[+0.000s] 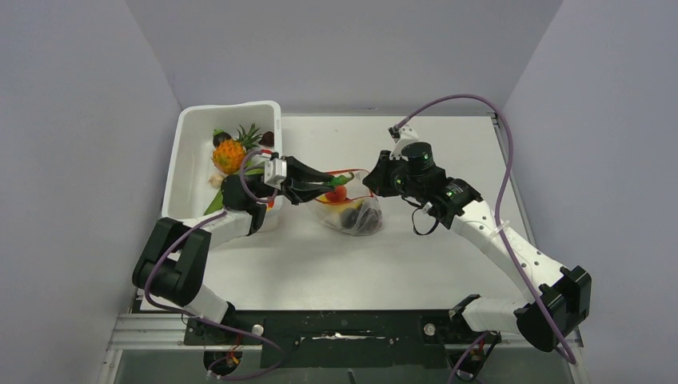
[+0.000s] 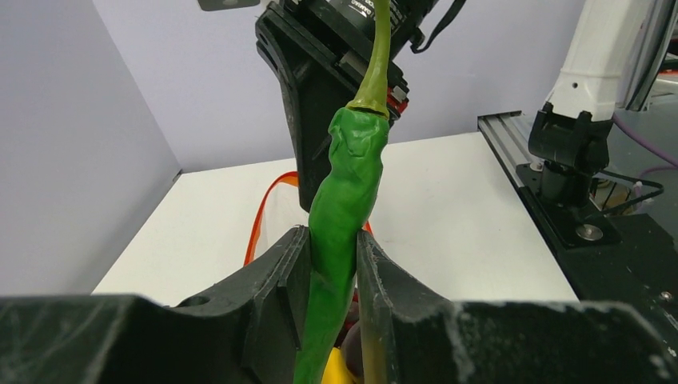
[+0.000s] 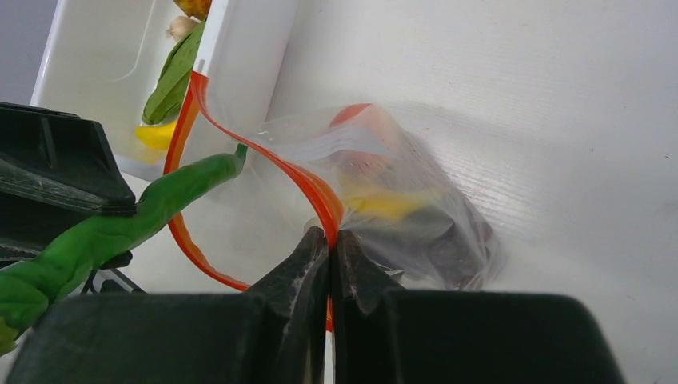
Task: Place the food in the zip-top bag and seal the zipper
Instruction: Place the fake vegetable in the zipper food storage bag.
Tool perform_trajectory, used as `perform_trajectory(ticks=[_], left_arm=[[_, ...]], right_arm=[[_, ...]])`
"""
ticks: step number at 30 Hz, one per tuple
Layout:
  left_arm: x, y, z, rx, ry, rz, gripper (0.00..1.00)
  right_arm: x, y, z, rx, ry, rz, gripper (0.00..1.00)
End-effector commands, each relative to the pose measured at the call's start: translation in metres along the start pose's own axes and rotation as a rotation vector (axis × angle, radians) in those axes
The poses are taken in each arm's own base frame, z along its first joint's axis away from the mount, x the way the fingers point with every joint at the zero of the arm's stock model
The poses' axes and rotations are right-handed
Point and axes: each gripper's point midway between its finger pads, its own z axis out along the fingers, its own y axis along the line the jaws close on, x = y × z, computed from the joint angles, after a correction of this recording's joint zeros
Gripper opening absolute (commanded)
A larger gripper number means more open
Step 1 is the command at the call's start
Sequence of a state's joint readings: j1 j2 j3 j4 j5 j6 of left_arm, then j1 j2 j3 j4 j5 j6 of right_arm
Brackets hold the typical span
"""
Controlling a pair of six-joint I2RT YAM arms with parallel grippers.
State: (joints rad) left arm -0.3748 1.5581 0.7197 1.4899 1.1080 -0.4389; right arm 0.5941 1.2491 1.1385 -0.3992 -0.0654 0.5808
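— Trouble first: what could have gone wrong from there?
— Mostly the entry. The long green toy pod (image 2: 352, 176) was clamped partway along its length by the left gripper (image 2: 332, 252), whose jaws stood narrowly apart and were closed on it. Its tip pointed at the mouth of the clear, thin, crinkly zip-top bag (image 3: 416, 184). Coming in low, the tip could have snagged the thin red-orange zipper (image 3: 300, 180) and folded the mouth flat, or shoved the light pouch along the white table (image 1: 448, 152).
— And the other arm?
— The right gripper (image 3: 329, 240) had its jaws nearly closed, pinching the bag's lip at the strip to hold the mouth up. Slick film could have slipped from that pinch, and then the opening would have collapsed.
— Where did the bag lie, and how did it look?
— It lay on the table between the two grippers, near the white rectangular plastic tub (image 1: 192, 152), mouth turned towards it. The strip curved in an open loop, so nothing was sealed. Inside sat a red-orange round fruit (image 1: 336, 194), dark purple grapes (image 1: 356, 216) at the bottom, and something yellow (image 3: 384, 204), probably the banana, though the plastic blurred it.
— Anything left in the tub?
— An orange pineapple (image 1: 229, 154) and a few smaller pieces, so I judged the filling only partly done
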Motion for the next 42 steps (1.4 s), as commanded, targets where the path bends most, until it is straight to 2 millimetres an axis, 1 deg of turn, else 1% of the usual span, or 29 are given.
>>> perform_trajectory(ticks=[1, 5, 6, 8, 10, 12, 18, 19, 21, 24, 25, 28, 30, 34, 37, 42], left_arm=[[0.002, -0.004, -0.004, 0.038, 0.009, 0.088, 0.25], [0.009, -0.007, -0.002, 0.056, 0.018, 0.076, 0.26], [0.010, -0.007, -0.002, 0.054, 0.019, 0.075, 0.28], [0.008, -0.005, -0.002, 0.041, 0.013, 0.079, 0.37], [0.002, -0.004, -0.003, 0.021, 0.003, 0.092, 0.44], [-0.006, 0.002, -0.005, -0.018, -0.006, 0.109, 0.48], [-0.022, 0.027, -0.024, -0.205, 0.035, 0.080, 0.50], [-0.024, 0.030, -0.026, -0.242, 0.053, 0.073, 0.50], [-0.026, 0.043, -0.033, -0.355, 0.115, 0.046, 0.51], [-0.023, 0.065, -0.049, -0.569, 0.222, -0.016, 0.52], [-0.023, 0.075, -0.058, -0.669, 0.242, -0.057, 0.52], [-0.022, 0.088, -0.080, -0.890, 0.263, -0.235, 0.52], [-0.019, 0.090, -0.091, -0.993, 0.278, -0.346, 0.52], [-0.011, 0.084, -0.100, -1.085, 0.270, -0.492, 0.49], [-0.005, 0.080, -0.098, -1.100, 0.253, -0.570, 0.46], [0.011, 0.076, -0.087, -1.082, 0.284, -0.670, 0.46]], right_arm=[[-0.031, 0.014, -0.014, -0.052, -0.099, -0.014, 0.00], [-0.029, 0.014, -0.013, -0.057, -0.096, -0.012, 0.00], [-0.029, 0.014, -0.013, -0.056, -0.095, -0.012, 0.00], [-0.030, 0.014, -0.014, -0.056, -0.099, -0.012, 0.00], [-0.031, 0.015, -0.015, -0.057, -0.099, -0.014, 0.00], [-0.032, 0.015, -0.017, -0.056, -0.100, -0.017, 0.00], [-0.034, 0.015, -0.017, -0.054, -0.106, -0.018, 0.00], [-0.035, 0.015, -0.017, -0.054, -0.107, -0.018, 0.00], [-0.034, 0.014, -0.016, -0.055, -0.105, -0.015, 0.00], [-0.033, 0.014, -0.013, -0.057, -0.099, -0.011, 0.00], [-0.033, 0.013, -0.012, -0.057, -0.099, -0.007, 0.00], [-0.034, 0.014, -0.012, -0.058, -0.102, -0.004, 0.00], [-0.034, 0.014, -0.012, -0.057, -0.103, -0.001, 0.00], [-0.034, 0.014, -0.012, -0.055, -0.103, 0.001, 0.00], [-0.034, 0.015, -0.011, -0.060, -0.100, 0.003, 0.00], [-0.033, 0.014, -0.010, -0.058, -0.096, 0.004, 0.00]])
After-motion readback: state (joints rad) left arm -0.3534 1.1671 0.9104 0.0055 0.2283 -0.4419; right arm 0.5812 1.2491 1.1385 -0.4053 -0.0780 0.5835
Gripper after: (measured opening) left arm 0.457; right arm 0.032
